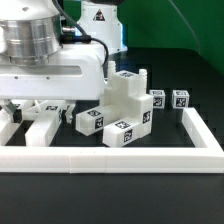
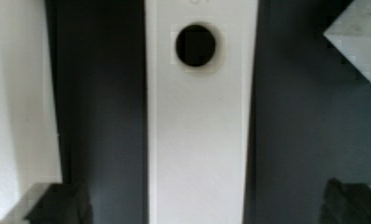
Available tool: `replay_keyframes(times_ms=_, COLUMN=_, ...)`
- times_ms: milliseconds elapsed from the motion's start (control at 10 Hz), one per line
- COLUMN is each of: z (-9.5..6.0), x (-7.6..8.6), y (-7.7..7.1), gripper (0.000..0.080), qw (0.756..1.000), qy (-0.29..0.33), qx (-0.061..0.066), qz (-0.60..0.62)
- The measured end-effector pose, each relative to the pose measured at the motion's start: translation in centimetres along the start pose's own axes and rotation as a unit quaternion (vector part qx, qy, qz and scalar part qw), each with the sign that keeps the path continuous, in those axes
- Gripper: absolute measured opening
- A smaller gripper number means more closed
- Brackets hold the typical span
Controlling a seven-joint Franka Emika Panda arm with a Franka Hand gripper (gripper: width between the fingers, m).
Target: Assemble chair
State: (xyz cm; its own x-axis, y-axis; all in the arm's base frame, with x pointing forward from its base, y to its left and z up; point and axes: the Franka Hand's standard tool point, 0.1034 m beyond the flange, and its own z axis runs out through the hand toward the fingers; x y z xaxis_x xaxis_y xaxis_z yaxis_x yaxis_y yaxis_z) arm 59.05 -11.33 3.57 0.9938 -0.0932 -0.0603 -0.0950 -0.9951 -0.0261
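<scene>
At the exterior view's left, our gripper (image 1: 40, 106) hangs low over loose bars (image 1: 42, 126), its jaws spread wide and holding nothing. In the wrist view a long white bar (image 2: 200, 130) with an oval hole runs between the fingertips (image 2: 50, 204), clear of both. In the middle the chair pieces are gathered close against one another. We cannot tell whether any are joined, nor how much of the assembly is left. Further right two small marked cubes stand apart. The border rail (image 1: 205, 135) fences the front and right, crowding any sideways approach.
</scene>
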Motion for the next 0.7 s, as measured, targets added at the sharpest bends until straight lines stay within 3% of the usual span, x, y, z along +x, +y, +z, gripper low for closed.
replay_keyframes(times_ms=200, z=0.1, x=0.0, y=0.0, gripper=0.0649, qw=1.0, qy=0.0, qx=-0.001, qz=-0.001)
replay_keyframes(times_ms=400, z=1.7, x=-0.6, y=0.6, gripper=0.0649, qw=1.0, qy=0.017, qx=-0.013, qz=-0.001)
replay_keyframes(times_ms=700, z=2.8, x=-1.0, y=0.9, gripper=0.0649, qw=1.0, qy=0.016, qx=-0.018, qz=0.0)
